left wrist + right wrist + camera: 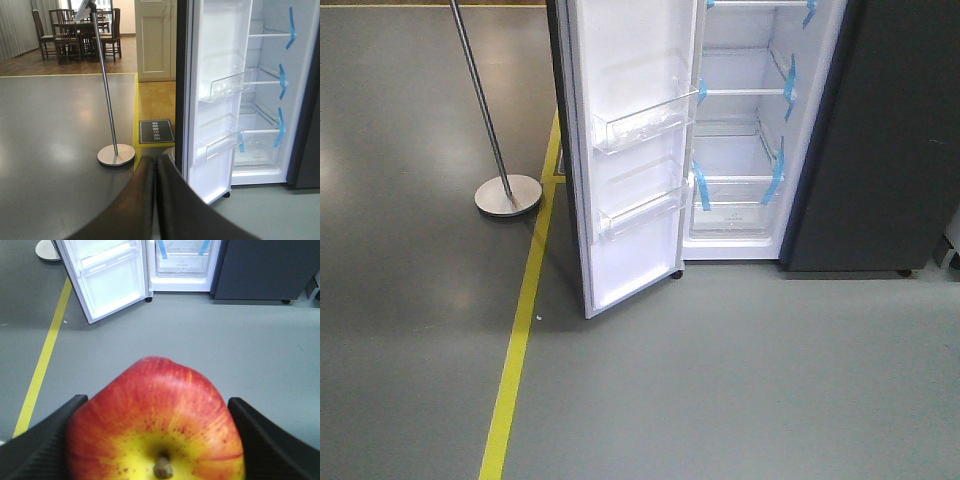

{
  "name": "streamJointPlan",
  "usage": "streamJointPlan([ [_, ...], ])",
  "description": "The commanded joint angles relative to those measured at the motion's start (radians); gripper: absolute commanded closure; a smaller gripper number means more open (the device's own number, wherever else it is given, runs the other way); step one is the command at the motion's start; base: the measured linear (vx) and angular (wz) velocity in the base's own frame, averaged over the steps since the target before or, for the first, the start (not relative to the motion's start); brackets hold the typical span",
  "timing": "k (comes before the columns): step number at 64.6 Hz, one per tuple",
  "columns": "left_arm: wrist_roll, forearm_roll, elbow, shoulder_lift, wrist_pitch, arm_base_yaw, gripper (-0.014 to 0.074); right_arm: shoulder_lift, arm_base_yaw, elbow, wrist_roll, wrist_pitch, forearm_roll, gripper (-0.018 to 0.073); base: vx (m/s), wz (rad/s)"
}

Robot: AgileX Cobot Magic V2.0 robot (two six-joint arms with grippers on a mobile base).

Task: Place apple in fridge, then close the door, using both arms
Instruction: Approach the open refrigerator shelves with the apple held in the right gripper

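Note:
The red and yellow apple (155, 420) fills the lower part of the right wrist view, stem toward the camera, with my right gripper (156, 412) shut on it, a black finger on each side. The fridge (745, 150) stands open ahead, white inside with clear shelves and blue tape strips; it also shows in the wrist views as fridge (265, 100) and fridge (182, 265). Its door (635, 150) swings out to the left, white inner side with clear bins facing me. My left gripper (156, 165) is shut with nothing in it, low in front of the door (217, 90).
A metal pole on a round base (507, 193) stands left of the door. A yellow floor line (525, 310) runs along the left. A dark grey panel (890, 140) stands right of the fridge. Chairs and a table (75, 30) are far back.

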Motion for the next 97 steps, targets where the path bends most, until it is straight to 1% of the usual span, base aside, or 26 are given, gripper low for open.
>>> streamJointPlan([
  [1, -0.002, -0.001, 0.02, -0.014, -0.078, -0.009, 0.0601, 0.0, -0.002, -0.028, -0.002, -0.067, 0.002, 0.0543, 0.08, 0.01],
  [97, -0.002, -0.001, 0.02, -0.014, -0.078, -0.009, 0.0601, 0.0, -0.002, -0.028, -0.002, -0.066, 0.002, 0.0543, 0.09, 0.01],
])
